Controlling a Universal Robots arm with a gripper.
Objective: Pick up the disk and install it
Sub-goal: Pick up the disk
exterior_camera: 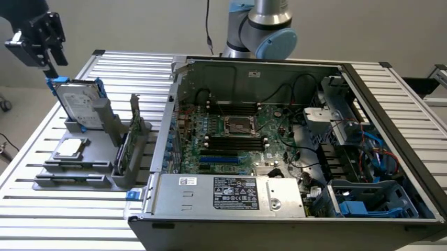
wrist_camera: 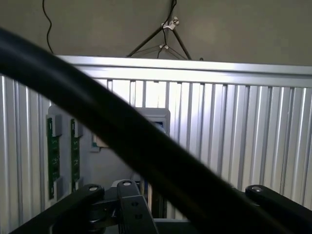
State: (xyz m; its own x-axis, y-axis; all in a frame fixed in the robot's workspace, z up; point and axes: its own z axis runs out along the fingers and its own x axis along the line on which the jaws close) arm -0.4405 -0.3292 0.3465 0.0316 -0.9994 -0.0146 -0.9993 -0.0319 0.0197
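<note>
Just below the gripper (exterior_camera: 47,67), whose jaws are spread wide and hold nothing, the disk (exterior_camera: 75,104) stands upright on edge in a grey rack (exterior_camera: 104,125). Its top edge and blue side rails are uncovered. Lower in the rack lies a small flat processor chip. Farther off on the slatted table (exterior_camera: 42,209) sits the open computer case (exterior_camera: 167,120), with a blue drive bay (exterior_camera: 370,201) at its farthest corner.

The gripper (exterior_camera: 46,63) is black. Just below it, the disk (exterior_camera: 78,104) is silver-grey with a white label and bright blue side rails. Its holder (exterior_camera: 104,123) is plain grey, on a desk (exterior_camera: 42,209) of ribbed silver slats. Farther off, the dark grey computer case (exterior_camera: 391,120) shows a green motherboard (exterior_camera: 241,133).
</note>
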